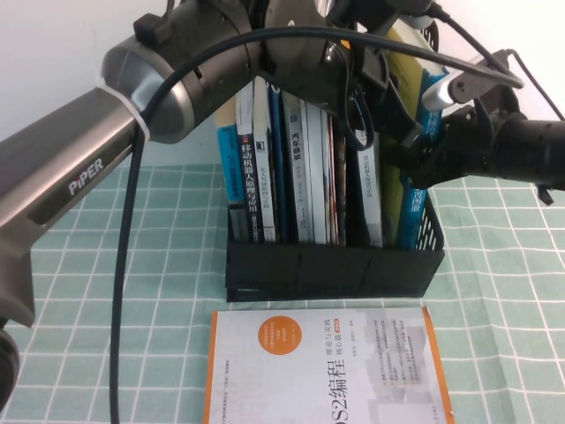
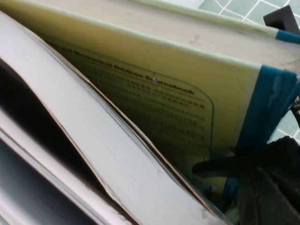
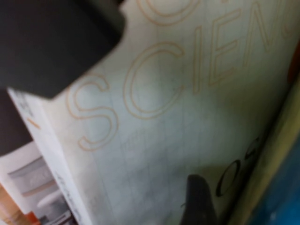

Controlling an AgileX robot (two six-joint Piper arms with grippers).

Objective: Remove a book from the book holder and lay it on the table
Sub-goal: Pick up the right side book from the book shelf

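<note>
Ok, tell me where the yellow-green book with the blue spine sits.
In the high view the book stands in the book holder's rightmost slot, far right of the row, at the right gripper.

Raised camera on the robot's side looked down toward twelve o'clock at the book holder (image 1: 331,261) on the table (image 1: 503,291), both wrist cameras sat pressed close against covers, left wrist and high view shared the book (image 2: 154,93).
</note>
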